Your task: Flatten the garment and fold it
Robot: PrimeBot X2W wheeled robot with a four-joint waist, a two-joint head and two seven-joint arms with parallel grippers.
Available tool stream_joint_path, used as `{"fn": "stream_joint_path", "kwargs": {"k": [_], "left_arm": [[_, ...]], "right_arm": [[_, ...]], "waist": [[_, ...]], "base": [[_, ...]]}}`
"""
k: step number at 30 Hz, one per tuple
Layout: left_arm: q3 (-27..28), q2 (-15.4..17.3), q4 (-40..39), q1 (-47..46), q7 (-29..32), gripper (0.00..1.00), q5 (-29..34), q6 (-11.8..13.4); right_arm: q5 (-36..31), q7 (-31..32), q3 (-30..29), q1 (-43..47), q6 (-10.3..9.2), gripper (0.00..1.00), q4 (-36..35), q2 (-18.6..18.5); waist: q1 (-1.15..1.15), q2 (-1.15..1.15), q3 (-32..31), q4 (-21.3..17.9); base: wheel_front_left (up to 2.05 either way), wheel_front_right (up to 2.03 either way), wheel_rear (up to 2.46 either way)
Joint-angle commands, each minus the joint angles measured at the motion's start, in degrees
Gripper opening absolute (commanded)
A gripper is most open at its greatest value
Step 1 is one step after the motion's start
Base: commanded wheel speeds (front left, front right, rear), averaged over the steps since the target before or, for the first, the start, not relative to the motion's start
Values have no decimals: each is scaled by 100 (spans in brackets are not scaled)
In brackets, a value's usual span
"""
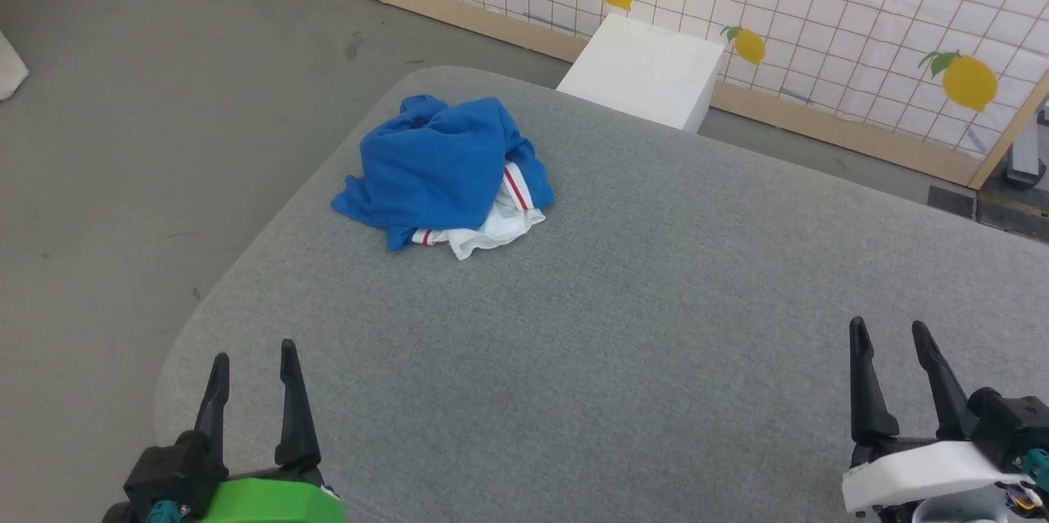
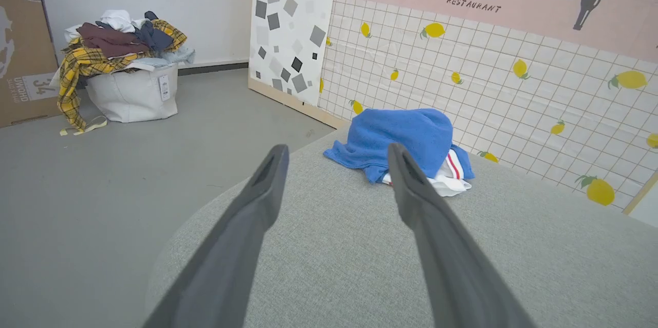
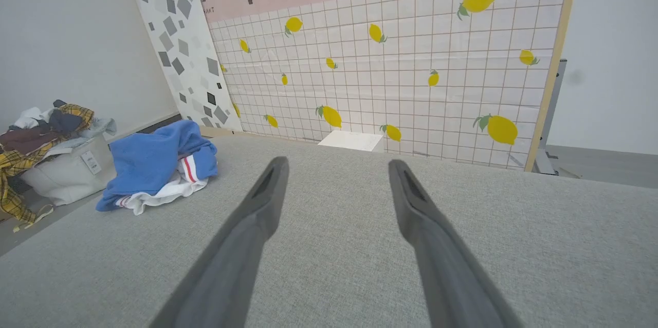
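the garment (image 1: pixel 438 166) lies crumpled in a blue heap, white red-striped trim, perhaps a cuff, poking out, at the grey table's (image 1: pixel 656 302) far left; left gripper (image 1: pixel 252 362) and right gripper (image 1: pixel 889 338) spread, empty

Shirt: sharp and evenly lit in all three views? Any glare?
Head view: shirt sharp, light even, just a faint soft shadow at its edge, no glare. Left wrist view: shirt sharp; left gripper soft close to the lens. Right wrist view: shirt sharp but off to the left; right gripper likewise soft.
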Motion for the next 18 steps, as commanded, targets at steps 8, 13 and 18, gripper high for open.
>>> {"fn": "stream_joint_path", "kwargs": {"k": [8,13,18], "left_arm": [[-110,456,-64,-1114,880,100,-217,-530],[-201,675,-192,-2109,1895,100,-491,-647],[-224,957,-10,-3246,2637,100,-707,-738]], "right_arm": [[-7,-35,-117,40,-9,100,-98,5],[-111,-12,-264,12,-9,100,-227,5],[-264,103,-363,-78,-9,100,-497,5]], "waist": [[0,0,218,-22],[0,0,481,-20],[0,0,843,-85]], "base": [[0,0,0],[0,0,0],[0,0,0]]}}
